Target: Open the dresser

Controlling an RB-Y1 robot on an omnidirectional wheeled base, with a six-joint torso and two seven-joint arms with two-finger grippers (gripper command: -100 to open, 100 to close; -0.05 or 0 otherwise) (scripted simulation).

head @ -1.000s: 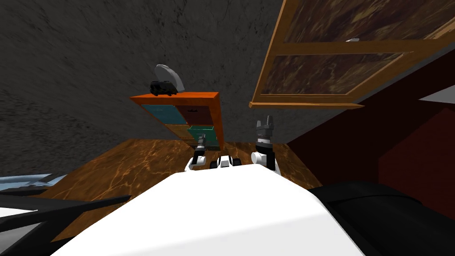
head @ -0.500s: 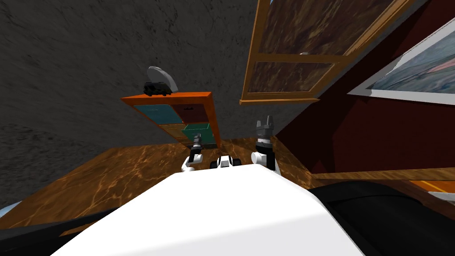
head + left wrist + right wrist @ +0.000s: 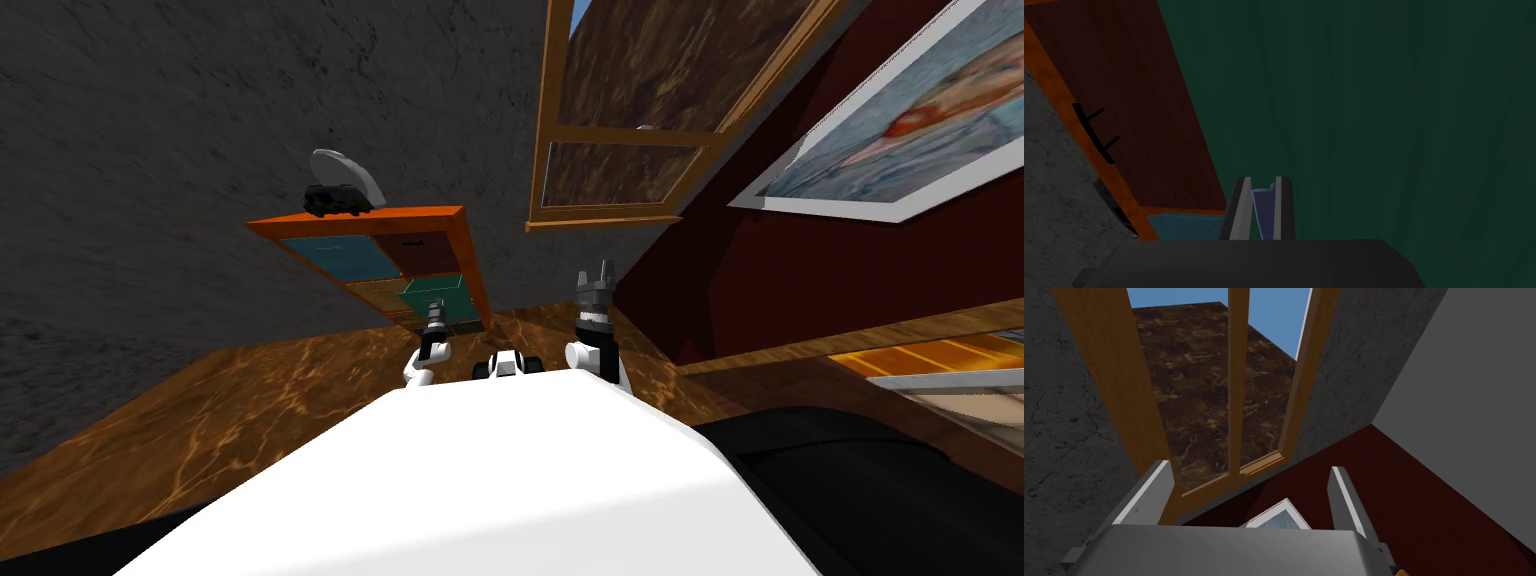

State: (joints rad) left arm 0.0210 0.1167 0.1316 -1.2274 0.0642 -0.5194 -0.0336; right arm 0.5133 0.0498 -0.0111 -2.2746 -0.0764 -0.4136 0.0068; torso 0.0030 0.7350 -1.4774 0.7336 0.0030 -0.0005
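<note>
The dresser (image 3: 470, 262) has an orange frame and stands against the grey wall, with teal, dark brown, tan and green drawer fronts. My left gripper (image 3: 436, 314) is at the green drawer (image 3: 437, 297). In the left wrist view the left gripper (image 3: 1263, 200) is shut on a small dark blue handle (image 3: 1263, 212) against the green drawer front (image 3: 1374, 125). Beside it is the dark brown drawer (image 3: 1139, 115) with a black handle (image 3: 1094, 132). My right gripper (image 3: 597, 275) is raised to the right of the dresser, and its fingers (image 3: 1149, 495) stand open with nothing between them.
A grey rounded object (image 3: 345, 178) and a small dark item (image 3: 332, 199) sit on top of the dresser. A wood-framed window (image 3: 640, 110) is to the dresser's right. A dark red wall (image 3: 800, 270) with a framed picture (image 3: 880, 130) lies at the right. The floor (image 3: 280, 380) is brown and marbled.
My view has swung, so the dresser and window have shifted left in the picture and the framed picture has come in at the right. The left gripper stays at the green drawer.
</note>
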